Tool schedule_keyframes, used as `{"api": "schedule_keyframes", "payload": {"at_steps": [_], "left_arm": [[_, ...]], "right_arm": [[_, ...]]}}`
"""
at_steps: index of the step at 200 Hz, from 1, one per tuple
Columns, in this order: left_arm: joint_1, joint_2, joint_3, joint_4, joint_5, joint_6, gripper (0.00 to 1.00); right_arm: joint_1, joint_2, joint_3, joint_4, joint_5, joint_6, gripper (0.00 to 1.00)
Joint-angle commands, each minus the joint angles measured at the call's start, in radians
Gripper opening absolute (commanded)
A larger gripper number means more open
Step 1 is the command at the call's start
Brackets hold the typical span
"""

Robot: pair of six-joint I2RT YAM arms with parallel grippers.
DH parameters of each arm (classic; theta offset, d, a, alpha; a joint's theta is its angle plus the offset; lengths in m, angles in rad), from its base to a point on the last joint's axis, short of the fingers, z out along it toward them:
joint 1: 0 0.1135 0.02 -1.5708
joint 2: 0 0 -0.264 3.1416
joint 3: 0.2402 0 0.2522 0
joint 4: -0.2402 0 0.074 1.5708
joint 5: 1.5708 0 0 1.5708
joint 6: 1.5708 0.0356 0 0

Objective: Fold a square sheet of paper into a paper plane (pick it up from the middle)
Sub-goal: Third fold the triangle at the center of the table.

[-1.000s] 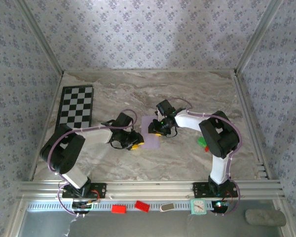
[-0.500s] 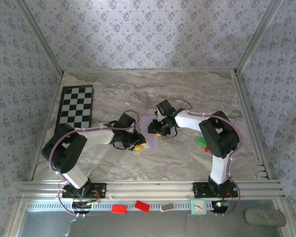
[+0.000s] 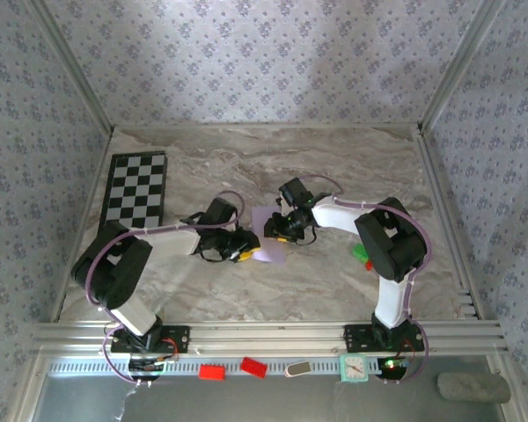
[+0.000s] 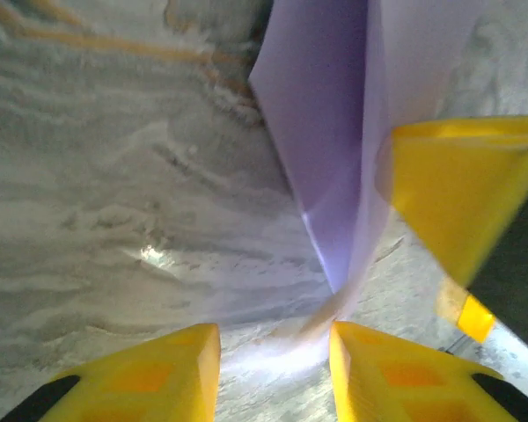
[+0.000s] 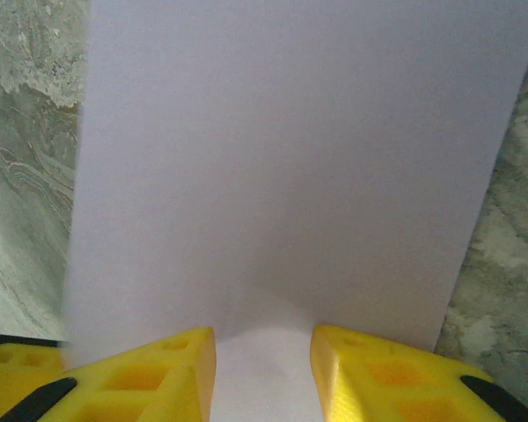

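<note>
At the left edge of the tabletop (image 3: 334, 290) lies a black-and-white checkered board (image 3: 136, 189), flat and with its near end right by the left arm.

Right of the board, the left hand (image 3: 240, 252) sits low over the tabletop at the left edge of the square sheet of paper (image 3: 268, 249). In the left wrist view its two yellow fingers (image 4: 150, 374) stand partly apart, with bare tabletop visible in the gap. The sheet's near edge is raised there into a steep fold, one panel shaded and one lighter, and its lower tip reaches down just in front of the gap. No closed grip on the paper is visible.

The sheet lies near the middle of the tabletop, between the two hands.

The right hand (image 3: 277, 230) is on the sheet's right part. In the right wrist view its fingers (image 5: 141, 374) are partly apart and rest on the paper, and a low hump of paper rises between them. The paper is not clamped between them.

Further right, a green block (image 3: 361, 252) and a red block (image 3: 368, 264) lie touching beside the right arm.
</note>
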Motion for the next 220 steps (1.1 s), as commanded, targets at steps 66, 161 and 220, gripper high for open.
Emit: {"api": "schedule_keyframes", "payload": {"at_steps": [66, 161, 220], "left_arm": [[0.036, 0.019, -0.019, 0.120, 0.054, -0.025, 0.40], [0.073, 0.103, 0.004, 0.193, 0.086, -0.069, 0.26], [0.076, 0.122, 0.017, 0.195, 0.087, -0.090, 0.08]], "right_arm": [[0.007, 0.047, -0.040, -0.053, 0.025, -0.036, 0.37], [0.003, 0.038, -0.051, -0.037, 0.025, -0.046, 0.37], [0.002, -0.035, -0.053, 0.012, 0.008, -0.116, 0.40]]}}
